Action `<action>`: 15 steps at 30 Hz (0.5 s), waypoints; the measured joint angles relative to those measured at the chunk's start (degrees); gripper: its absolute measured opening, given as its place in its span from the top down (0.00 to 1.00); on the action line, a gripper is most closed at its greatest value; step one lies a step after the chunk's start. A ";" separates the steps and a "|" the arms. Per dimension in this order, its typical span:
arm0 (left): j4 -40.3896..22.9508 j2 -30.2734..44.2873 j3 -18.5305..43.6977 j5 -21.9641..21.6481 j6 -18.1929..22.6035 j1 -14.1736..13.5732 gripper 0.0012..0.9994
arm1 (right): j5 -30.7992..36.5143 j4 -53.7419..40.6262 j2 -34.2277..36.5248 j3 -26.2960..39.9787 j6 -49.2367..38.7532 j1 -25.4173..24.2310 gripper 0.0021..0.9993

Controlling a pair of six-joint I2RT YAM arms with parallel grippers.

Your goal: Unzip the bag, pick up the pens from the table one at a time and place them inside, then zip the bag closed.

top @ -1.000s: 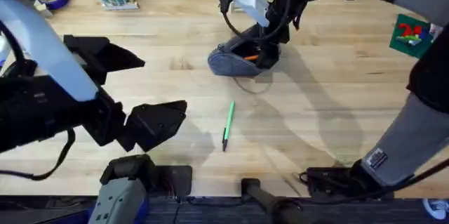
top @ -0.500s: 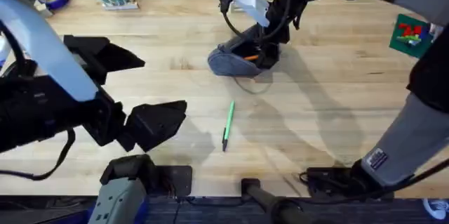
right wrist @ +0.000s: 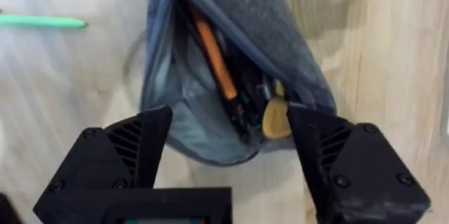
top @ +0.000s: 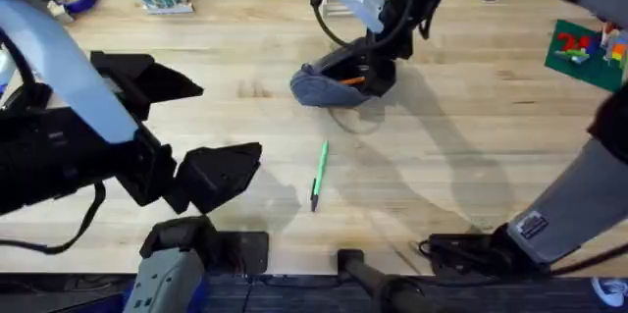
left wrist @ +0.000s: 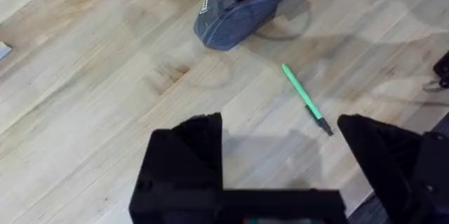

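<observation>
while the left gripper point(top: 221, 171) hangs high over the near-left part of the counter point(top: 471, 127), its black fingers point(left wrist: 189, 161) are spread apart and grasp nothing. just right of it, near the counter's middle, the green pen point(top: 318, 174) lies flat and alone, well apart from both grippers — by the look of it the one pen not yet collected. farther back and a little right sits the bag point(top: 329, 85), its zipper undone and its mouth gaping; in the right wrist view an orange pen point(right wrist: 214, 59) and some darker items lie inside it. the right gripper point(right wrist: 228, 154) hovers just above that open mouth, its fingers released and apart, holding nothing.

judged from this, the unzipping is done and at least one pen is stowed. what seems left is fetching the green pen, dropping it in, and pulling the zipper shut.

a small pale label point(left wrist: 205, 3) shows on the bag's end in the left wrist view, but its writing is too small to read — no brand can be made out.
</observation>
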 joint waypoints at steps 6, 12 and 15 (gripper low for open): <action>0.00 0.00 0.00 0.00 0.01 0.00 0.00 | -0.02 -4.07 -4.60 0.00 3.33 0.00 0.00; 0.00 0.00 0.00 0.00 0.01 0.00 0.00 | -0.06 -6.94 -10.08 0.00 6.08 0.00 0.00; 0.00 0.00 0.00 0.00 0.01 0.00 0.00 | -0.06 -8.50 -13.24 0.00 7.58 0.00 0.00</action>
